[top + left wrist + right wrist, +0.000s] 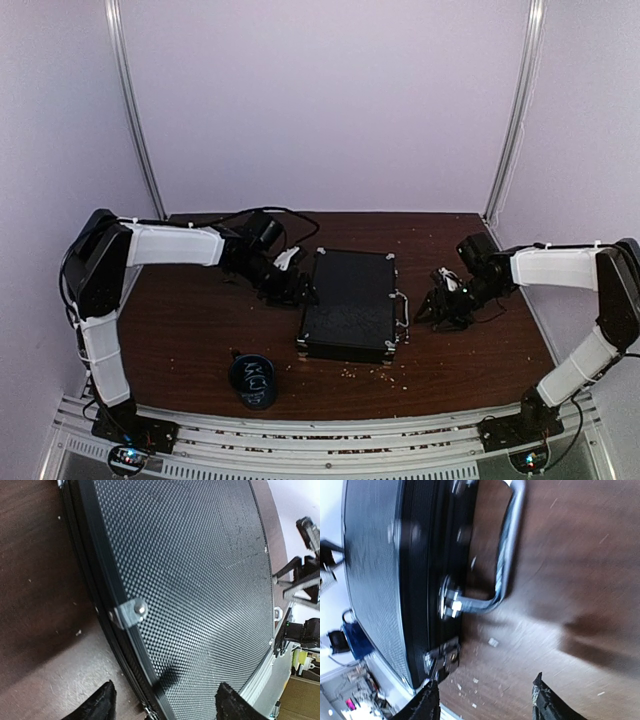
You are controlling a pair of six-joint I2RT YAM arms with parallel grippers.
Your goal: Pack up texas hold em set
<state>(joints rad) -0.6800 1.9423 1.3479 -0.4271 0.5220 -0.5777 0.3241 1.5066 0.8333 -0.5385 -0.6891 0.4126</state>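
Case [348, 305] shut flat, left pincer [297, 290] agape at its left edge, right pincer [440, 310] agape near handle [507, 555]

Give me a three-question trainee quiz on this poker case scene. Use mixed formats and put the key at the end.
1. True or false: the case lies shut on the table.
2. Multiple choice: the left tool and right tool are both: A) open B) shut and empty C) shut on the case.
3. Fill in: the metal handle is on the side of the case facing the ____ tool.

Key: 1 true; 2 A; 3 right.
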